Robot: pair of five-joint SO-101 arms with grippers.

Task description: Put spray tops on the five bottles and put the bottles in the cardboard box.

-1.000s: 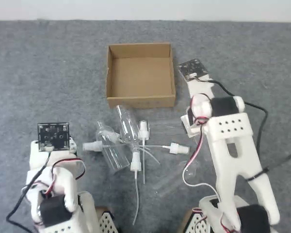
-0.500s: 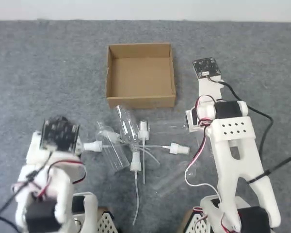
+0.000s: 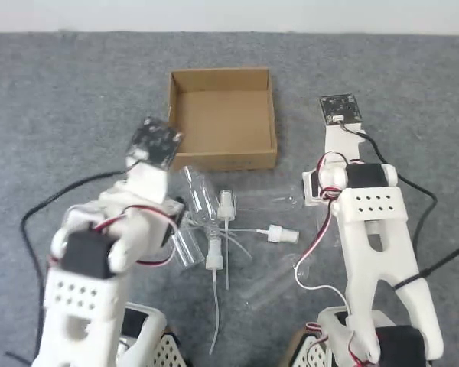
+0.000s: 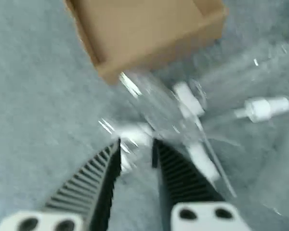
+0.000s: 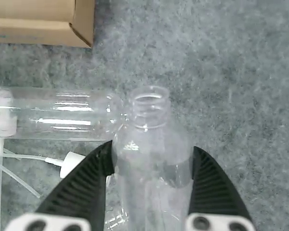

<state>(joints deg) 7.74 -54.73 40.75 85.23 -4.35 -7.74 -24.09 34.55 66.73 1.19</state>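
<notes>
left tool (image 4: 136,143): spread a little, with a narrow gap between its ribbed fingers and nothing pinched; it points down at the left edge of the pile of bottles and tops.
nearest spray top (image 4: 135,131): white and blurred, on the table (image 3: 53,92) just past the left tool's tips, beside clear plastic.
right tool (image 5: 152,147): pinching the capless bottle (image 5: 150,122), one finger on each side wall.
capless bottle: clear, held off the table, its open neck pointing away from the arm.
lying bottle (image 5: 58,115): clear, on its side, crosswise to the capless bottle; its neck end is near that bottle and its body is close to the box's corner.
cardboard box (image 3: 222,159): open-topped, on the far part of the table, just beyond the pile.
slanted bottle (image 3: 200,193): clear, lying just in front of the box wall, next to the left arm (image 3: 115,237).
middle spray top (image 3: 226,203): white, touching the slanted bottle's lower end.
right spray top (image 3: 283,234): white, lying on its side, its thin tube running left.
table: grey, carpet-like.
</notes>
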